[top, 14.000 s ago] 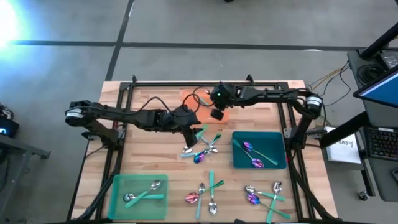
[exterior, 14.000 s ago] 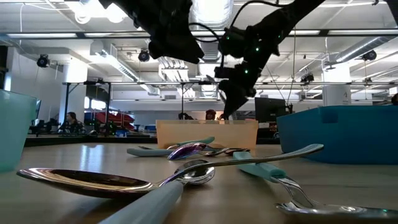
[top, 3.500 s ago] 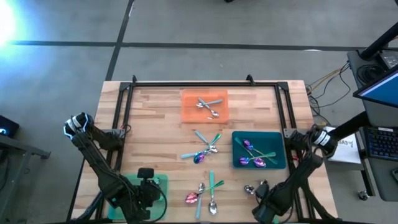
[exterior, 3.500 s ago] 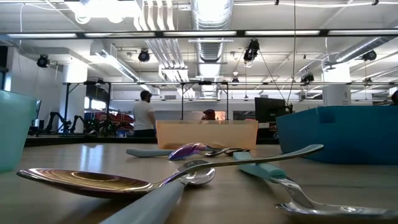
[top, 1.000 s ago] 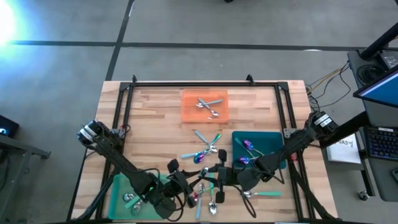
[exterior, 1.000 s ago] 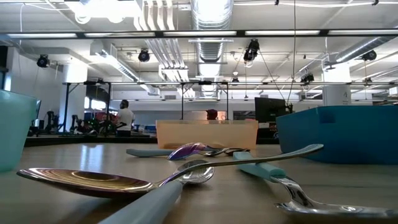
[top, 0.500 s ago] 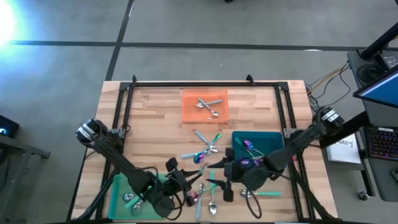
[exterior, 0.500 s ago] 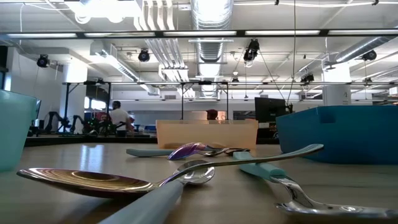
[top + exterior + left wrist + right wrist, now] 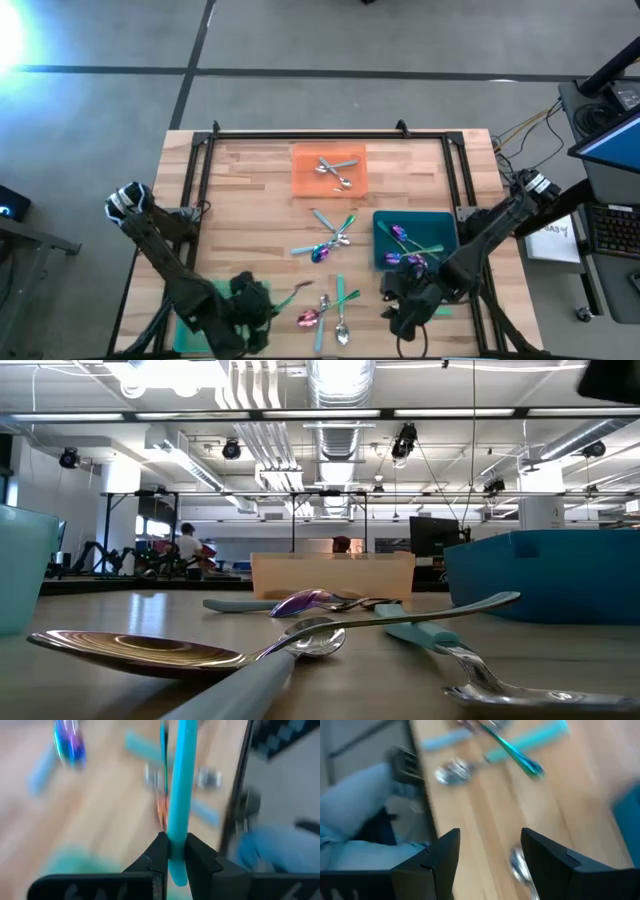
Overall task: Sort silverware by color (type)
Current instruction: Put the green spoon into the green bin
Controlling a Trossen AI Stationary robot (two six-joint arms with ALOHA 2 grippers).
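Observation:
My left gripper [image 9: 268,302] hangs at the green tray's [image 9: 200,300] right edge near the table's near side, shut on a teal-handled utensil [image 9: 288,294] that sticks out toward the table's right. My right gripper [image 9: 395,305] is open just below the teal tray [image 9: 440,262], with nothing between its fingers [image 9: 489,860]. The teal tray holds purple spoons [image 9: 400,238]. The orange tray [image 9: 305,180] holds silver utensils [image 9: 335,170]. Loose silverware lies mid-table [image 9: 328,243] and near the front edge [image 9: 328,315]. My left gripper pinches the utensil's teal handle [image 9: 176,837] between its two fingers, close to the handle's end. The handle runs on away from the fingers, roughly in line with them. The utensil is off the table and juts past the gripper over the wood.
A teal-handled silver spoon [image 9: 520,865] lies on the wood by my right gripper. The black frame rails [image 9: 330,133] run along the table's far, left and right sides. In the low view, spoons [image 9: 180,650] fill the foreground.
My left gripper has drawn back from the mid-table pile toward the table's near side and the green tray, turning as it went and carrying the teal-handled utensil off the table. My right gripper has gone from the orange tray toward the table's near side.

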